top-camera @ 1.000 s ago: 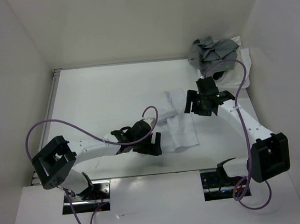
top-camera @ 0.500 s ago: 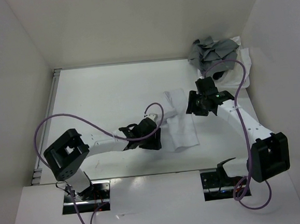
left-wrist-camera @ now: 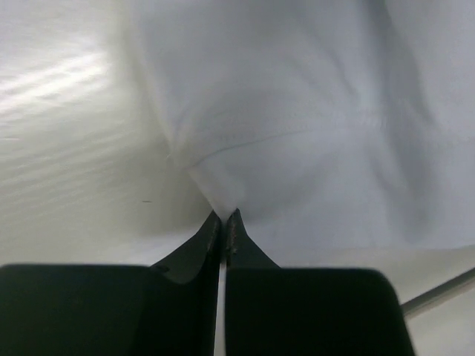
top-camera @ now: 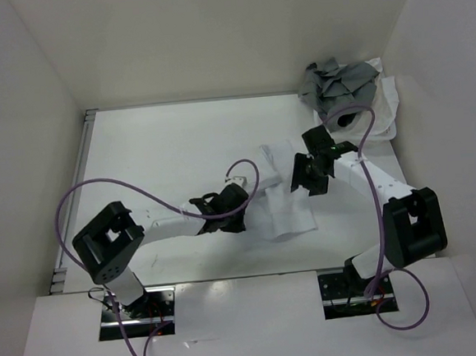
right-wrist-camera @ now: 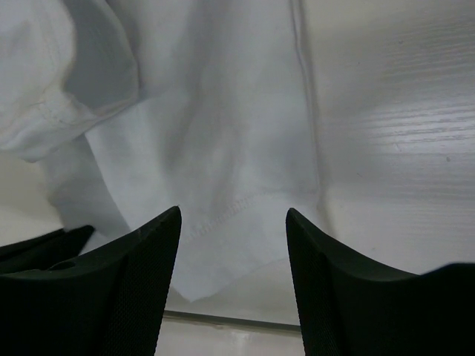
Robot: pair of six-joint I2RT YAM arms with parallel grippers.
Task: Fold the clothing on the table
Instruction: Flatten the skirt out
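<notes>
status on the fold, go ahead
Left gripper shut on clothing edge. Right gripper open over its hem. Grey garments piled at far corner, apart.

Biggest open stretch we've got is the left and back part of the table (top-camera: 161, 147), bare white right up to the left wall (top-camera: 29, 137) and the back wall (top-camera: 235, 38). The far right corner is the tight spot: a grey heap (top-camera: 334, 84) of garments sits there with some white cloth (top-camera: 387, 104) beside it, close to the right wall (top-camera: 453, 87). The middle is crowded too. The left gripper (top-camera: 242, 224) and right gripper (top-camera: 302, 183) sit on either side of the clothing (top-camera: 289, 215), both arms slanting in from the near edge. The purple cables (top-camera: 83, 194) loop off both arms, and the right one arcs just in front of the heap.
</notes>
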